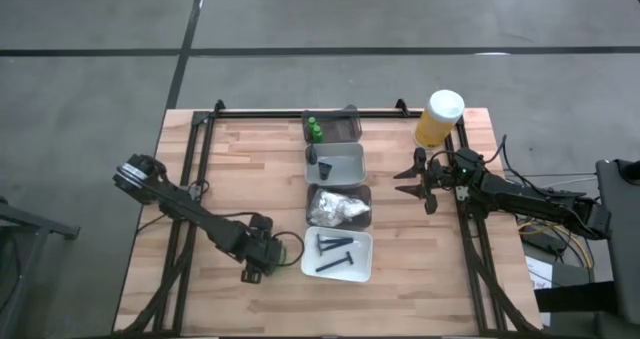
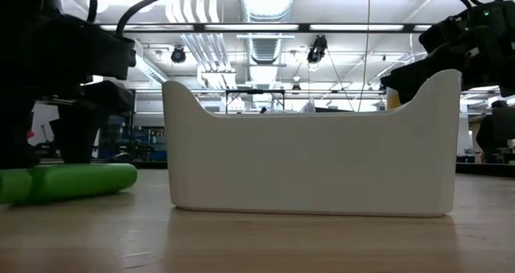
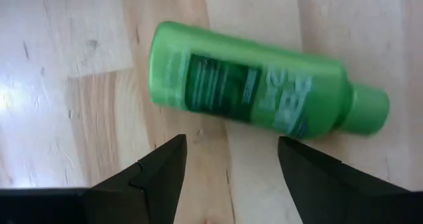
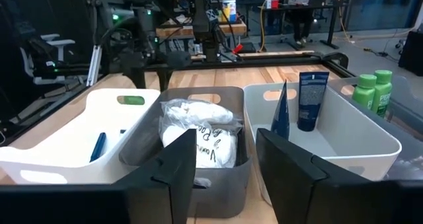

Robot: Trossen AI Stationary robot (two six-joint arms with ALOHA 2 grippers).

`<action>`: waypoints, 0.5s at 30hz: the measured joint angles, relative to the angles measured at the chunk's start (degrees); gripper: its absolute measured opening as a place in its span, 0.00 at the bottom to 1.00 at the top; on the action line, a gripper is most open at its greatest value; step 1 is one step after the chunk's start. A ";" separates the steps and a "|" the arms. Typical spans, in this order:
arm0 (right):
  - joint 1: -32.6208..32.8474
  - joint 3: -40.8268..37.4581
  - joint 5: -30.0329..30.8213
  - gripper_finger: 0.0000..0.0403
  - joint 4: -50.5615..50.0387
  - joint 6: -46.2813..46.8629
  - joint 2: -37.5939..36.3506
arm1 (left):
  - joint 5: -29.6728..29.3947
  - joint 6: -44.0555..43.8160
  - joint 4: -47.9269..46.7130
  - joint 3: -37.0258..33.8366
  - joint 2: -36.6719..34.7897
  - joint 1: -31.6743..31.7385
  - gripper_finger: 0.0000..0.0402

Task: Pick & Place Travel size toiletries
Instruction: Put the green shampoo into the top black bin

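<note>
On the wooden table [image 1: 240, 169], a green bottle [image 3: 264, 84] lies on its side just beyond the left gripper [image 3: 228, 159], fingers spread apart. The right gripper [image 4: 225, 159], fingers also apart, hovers beside the tray row [image 1: 338, 201].

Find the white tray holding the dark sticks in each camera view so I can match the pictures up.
High view: white tray at the near end of the tray row, dark sticks inside.
Low view: its side wall fills the centre.
Left wrist view: not in it.
Right wrist view: lower left.
Shared landmark: the grey tray of white packets right beside it, also seen in the right wrist view.
</note>
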 joint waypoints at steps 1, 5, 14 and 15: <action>-0.01 0.00 0.00 0.37 0.01 -0.02 0.03 | -0.15 1.38 0.02 0.00 -0.08 0.00 0.61; 0.00 0.00 0.00 0.33 -0.01 0.01 0.01 | -1.01 4.91 -1.10 0.02 -0.12 0.01 0.61; -0.01 0.00 0.01 0.27 -0.01 0.01 -0.01 | 0.59 9.07 -4.32 0.26 -0.26 -0.07 0.61; 0.00 0.00 -0.02 0.26 -0.01 0.01 -0.01 | 0.50 10.36 -5.34 0.62 -0.26 -0.07 0.61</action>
